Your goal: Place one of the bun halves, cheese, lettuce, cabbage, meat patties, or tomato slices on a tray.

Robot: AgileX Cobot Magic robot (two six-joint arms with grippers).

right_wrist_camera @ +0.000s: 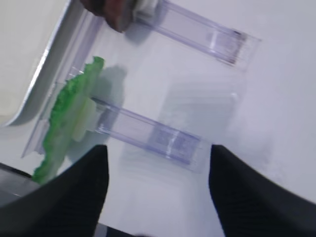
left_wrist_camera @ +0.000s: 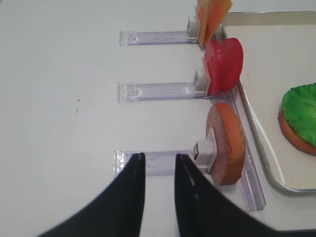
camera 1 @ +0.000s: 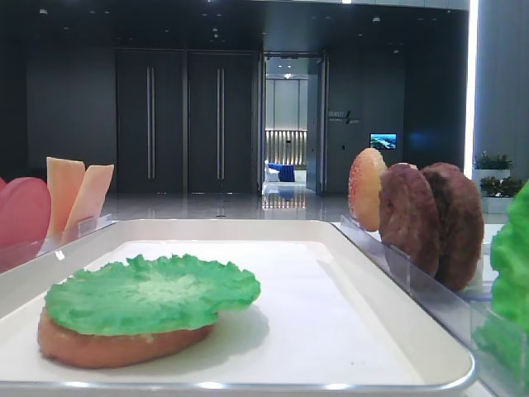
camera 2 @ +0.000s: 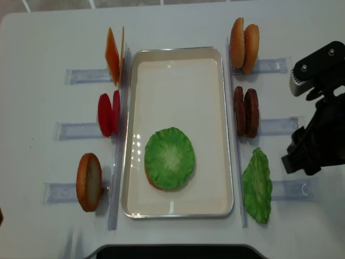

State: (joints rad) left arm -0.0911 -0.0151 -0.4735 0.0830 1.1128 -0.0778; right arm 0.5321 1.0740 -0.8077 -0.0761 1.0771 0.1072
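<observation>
On the cream tray (camera 2: 178,50) lies a bun half (camera 1: 116,347) with a green lettuce leaf (camera 2: 169,156) on top of it. My right gripper (right_wrist_camera: 158,148) is open and empty, over the bare table. It points at the clear holder (right_wrist_camera: 148,131) whose far end carries another lettuce leaf (right_wrist_camera: 64,118) on edge. The right arm (camera 2: 318,135) hangs right of that holder. My left gripper (left_wrist_camera: 159,157) has its fingers a narrow gap apart with nothing between them, just left of an upright bun half (left_wrist_camera: 227,143) in its holder.
Left of the tray stand cheese slices (camera 2: 113,54), tomato slices (camera 2: 108,113) and the bun half (camera 2: 89,182). On the right are two bun halves (camera 2: 243,39), two meat patties (camera 2: 246,112) and the lettuce (camera 2: 257,185). Clear holders stick out sideways.
</observation>
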